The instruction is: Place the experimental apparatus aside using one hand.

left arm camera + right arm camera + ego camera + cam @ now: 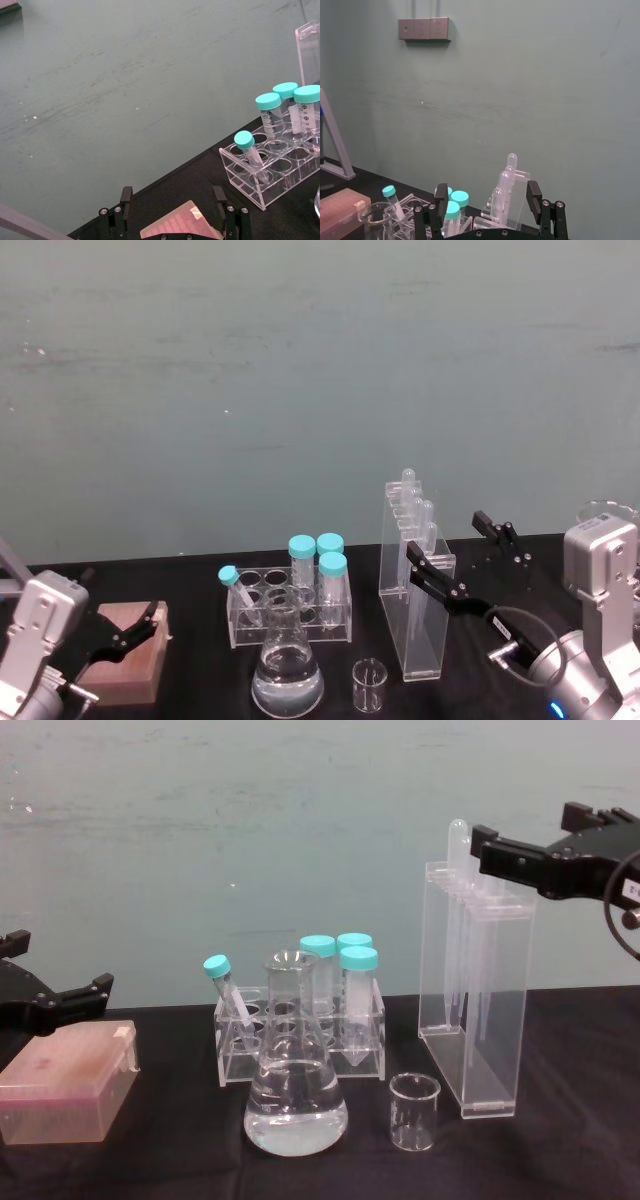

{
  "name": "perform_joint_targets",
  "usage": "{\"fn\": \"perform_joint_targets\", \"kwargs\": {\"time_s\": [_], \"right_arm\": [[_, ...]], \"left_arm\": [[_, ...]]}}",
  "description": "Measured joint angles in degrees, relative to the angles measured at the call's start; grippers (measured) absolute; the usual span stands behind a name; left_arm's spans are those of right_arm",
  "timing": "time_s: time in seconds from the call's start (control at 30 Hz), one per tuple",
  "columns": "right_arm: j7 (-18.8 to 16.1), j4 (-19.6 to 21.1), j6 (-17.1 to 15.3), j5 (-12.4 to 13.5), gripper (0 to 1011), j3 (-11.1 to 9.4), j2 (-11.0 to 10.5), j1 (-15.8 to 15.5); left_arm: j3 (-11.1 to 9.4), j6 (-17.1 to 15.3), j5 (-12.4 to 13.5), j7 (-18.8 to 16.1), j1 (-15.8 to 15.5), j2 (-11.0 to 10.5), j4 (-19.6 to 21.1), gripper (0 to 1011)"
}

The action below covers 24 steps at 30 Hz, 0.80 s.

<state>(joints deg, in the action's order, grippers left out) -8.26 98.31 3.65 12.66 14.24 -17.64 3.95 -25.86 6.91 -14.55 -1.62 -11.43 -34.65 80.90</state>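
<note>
Right claw (462, 552): I am holding it spread wide at the top of the pipette stand (415, 640) — gripping nothing.
Pipette stand: standing upright toward the surface's (200, 680) right, near the beaker (369, 685).
Flask (287, 672): sitting before the tube rack (245, 625), left of the beaker.
Left claw (130, 635): hanging open over the pink box (60, 1085).

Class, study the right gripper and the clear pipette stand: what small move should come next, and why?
Probably ease the right gripper forward around the pipette stand. The gripper is open and level with the stand's top, but not yet around it.
</note>
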Motion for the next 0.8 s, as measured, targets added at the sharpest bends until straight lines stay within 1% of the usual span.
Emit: {"fn": "perform_joint_targets", "kwargs": {"time_s": [0.17, 0.37, 0.6, 0.8], "right_arm": [[1.0, 0.7, -1.1, -0.8, 1000, -0.7, 1.3, -1.0], [1.6, 0.8, -3.0, -0.6, 1000, -1.8, 2.9, -1.7], [1.4, 0.6, -4.7, 0.2, 1000, -2.8, 4.6, -2.0], [0.8, -0.1, -5.4, 0.2, 1000, -3.3, 5.8, -1.9]], "left_arm": [[0.0, 0.0, 0.0, 0.0, 0.0, 0.0, 0.0, 1000], [0.0, 0.0, 0.0, 0.0, 0.0, 0.0, 0.0, 1000], [0.0, 0.0, 0.0, 0.0, 0.0, 0.0, 0.0, 1000], [0.0, 0.0, 0.0, 0.0, 0.0, 0.0, 0.0, 1000]]}}
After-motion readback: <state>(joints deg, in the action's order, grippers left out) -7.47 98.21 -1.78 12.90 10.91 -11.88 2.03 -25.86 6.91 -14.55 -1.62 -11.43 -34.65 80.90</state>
